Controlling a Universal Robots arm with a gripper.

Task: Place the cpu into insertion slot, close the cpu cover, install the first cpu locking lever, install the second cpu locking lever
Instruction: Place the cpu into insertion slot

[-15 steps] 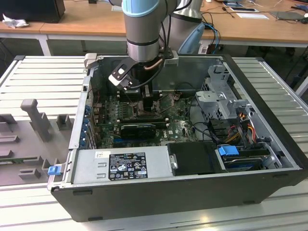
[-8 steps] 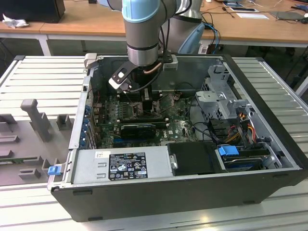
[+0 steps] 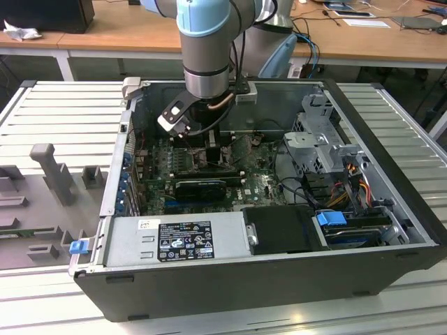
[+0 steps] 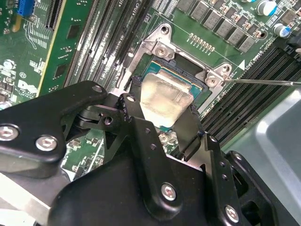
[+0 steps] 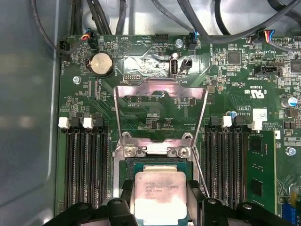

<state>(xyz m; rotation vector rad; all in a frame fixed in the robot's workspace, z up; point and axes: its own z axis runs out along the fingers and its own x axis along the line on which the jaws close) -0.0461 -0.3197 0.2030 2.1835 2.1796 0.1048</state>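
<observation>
Claw (image 4: 163, 101) clenched on chip (image 5: 160, 195), which looks slightly tilted over socket (image 4: 183, 66) mid-board, cover (image 5: 160, 89) flipped up; likely risk: a skewed release catches a socket edge, bending pins or jamming a corner.

An open black computer case (image 3: 279, 279) lies on a grey slatted worktop (image 3: 63, 112). A silver power supply (image 3: 174, 237) runs along its near wall, with a metal drive cage (image 3: 325, 143) toward the exterior view's right. In the first wrist view, a coin battery (image 5: 101, 64) sits on the green board (image 5: 263, 70) near black cables (image 5: 122, 16) and rows of memory slots (image 5: 84, 165).
</observation>
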